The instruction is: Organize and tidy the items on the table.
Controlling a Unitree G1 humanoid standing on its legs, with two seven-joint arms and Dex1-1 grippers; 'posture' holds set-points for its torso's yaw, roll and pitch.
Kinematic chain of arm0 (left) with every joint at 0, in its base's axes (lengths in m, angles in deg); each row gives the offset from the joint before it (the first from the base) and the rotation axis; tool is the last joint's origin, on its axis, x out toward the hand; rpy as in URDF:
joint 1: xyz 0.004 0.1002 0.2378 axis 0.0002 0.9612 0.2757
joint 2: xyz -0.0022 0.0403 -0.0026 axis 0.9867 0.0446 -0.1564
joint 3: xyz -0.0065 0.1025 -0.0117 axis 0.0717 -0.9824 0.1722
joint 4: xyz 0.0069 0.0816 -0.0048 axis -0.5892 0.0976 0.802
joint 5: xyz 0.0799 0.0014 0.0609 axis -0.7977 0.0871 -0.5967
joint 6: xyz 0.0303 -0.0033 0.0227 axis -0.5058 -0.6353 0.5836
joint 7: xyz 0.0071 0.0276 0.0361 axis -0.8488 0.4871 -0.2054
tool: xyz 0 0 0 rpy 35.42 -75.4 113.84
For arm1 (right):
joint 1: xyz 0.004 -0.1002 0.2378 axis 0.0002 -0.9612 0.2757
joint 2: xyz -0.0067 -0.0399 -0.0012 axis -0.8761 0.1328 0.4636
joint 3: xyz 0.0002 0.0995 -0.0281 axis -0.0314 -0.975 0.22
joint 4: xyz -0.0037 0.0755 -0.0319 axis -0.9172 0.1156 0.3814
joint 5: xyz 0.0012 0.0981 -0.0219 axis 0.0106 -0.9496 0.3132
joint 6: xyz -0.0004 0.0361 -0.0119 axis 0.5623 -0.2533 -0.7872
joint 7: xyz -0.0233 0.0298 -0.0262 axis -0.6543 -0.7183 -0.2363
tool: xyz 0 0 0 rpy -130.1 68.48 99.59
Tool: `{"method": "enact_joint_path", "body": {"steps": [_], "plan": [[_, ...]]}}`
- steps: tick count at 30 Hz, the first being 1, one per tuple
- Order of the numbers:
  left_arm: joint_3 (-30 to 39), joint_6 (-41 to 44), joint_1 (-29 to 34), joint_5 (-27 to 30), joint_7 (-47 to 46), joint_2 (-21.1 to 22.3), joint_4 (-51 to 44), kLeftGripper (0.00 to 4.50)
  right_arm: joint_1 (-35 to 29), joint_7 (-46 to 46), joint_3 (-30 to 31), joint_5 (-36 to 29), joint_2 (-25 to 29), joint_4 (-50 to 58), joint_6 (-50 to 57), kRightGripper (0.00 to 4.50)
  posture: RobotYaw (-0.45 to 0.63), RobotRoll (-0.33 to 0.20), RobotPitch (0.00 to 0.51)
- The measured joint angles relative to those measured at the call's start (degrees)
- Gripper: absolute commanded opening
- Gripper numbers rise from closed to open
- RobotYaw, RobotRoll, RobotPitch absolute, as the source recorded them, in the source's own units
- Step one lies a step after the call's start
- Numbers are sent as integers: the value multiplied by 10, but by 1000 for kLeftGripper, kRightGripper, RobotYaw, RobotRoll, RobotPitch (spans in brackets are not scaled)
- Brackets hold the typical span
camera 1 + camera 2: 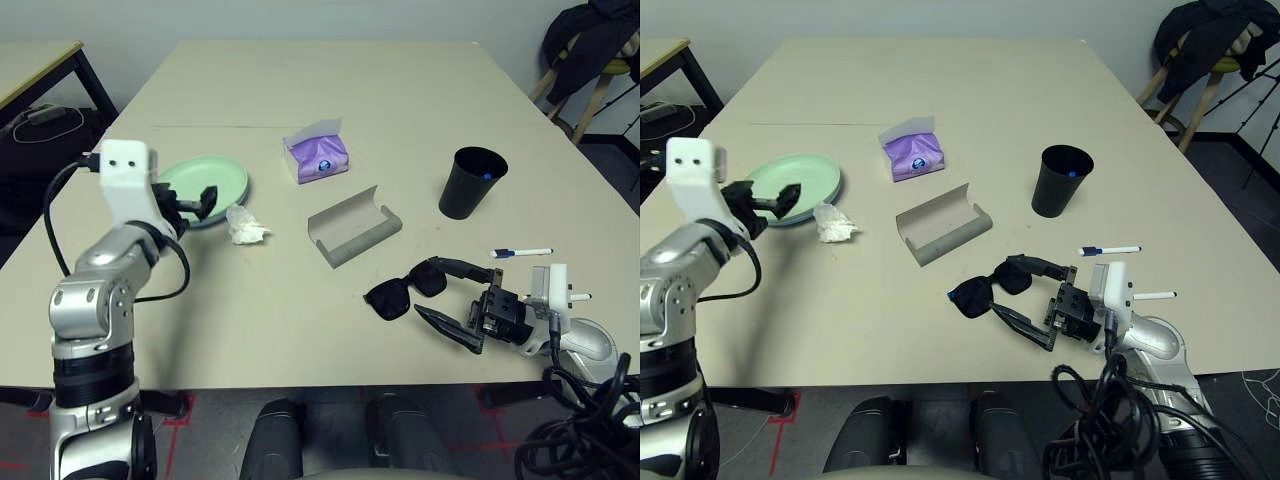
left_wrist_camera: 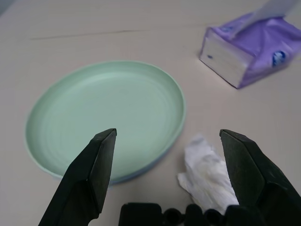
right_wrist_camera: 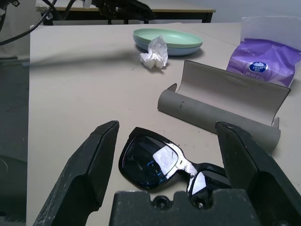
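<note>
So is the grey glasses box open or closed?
Open. The glasses case lies with its lid swung back, inside empty; the sunglasses sit outside.

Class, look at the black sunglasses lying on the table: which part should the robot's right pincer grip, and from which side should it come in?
Probably the bridge between the lenses of the sunglasses. They lie lens-front toward the open right pincer, arms unfolded. Coming in low from the robot's near right side, where that pincer already faces them, avoids the arms and the open glasses case behind.
</note>
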Motion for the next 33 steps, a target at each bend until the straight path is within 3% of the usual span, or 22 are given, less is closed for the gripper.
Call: {"method": "enact_joint_path", "body": {"steps": [16, 29, 31, 33], "plan": [[-88, -3, 48, -7, 41, 1, -36, 4445, 1, -5, 0, 6, 0, -3, -8, 4500, 39, 0, 100], [-145, -86, 28, -70, 51, -7, 84, 4445, 1, -9, 0, 8, 0, -3, -14, 4500, 26, 0, 99], [-149, -99, 17, -81, 51, -7, 104, 4076, 1, -10, 0, 11, 0, -3, -16, 4500, 26, 0, 99], [-153, -113, 8, -95, 51, -7, 122, 3428, 1, -11, 0, 12, 1, -3, -18, 4500, 15, 0, 100]]}}
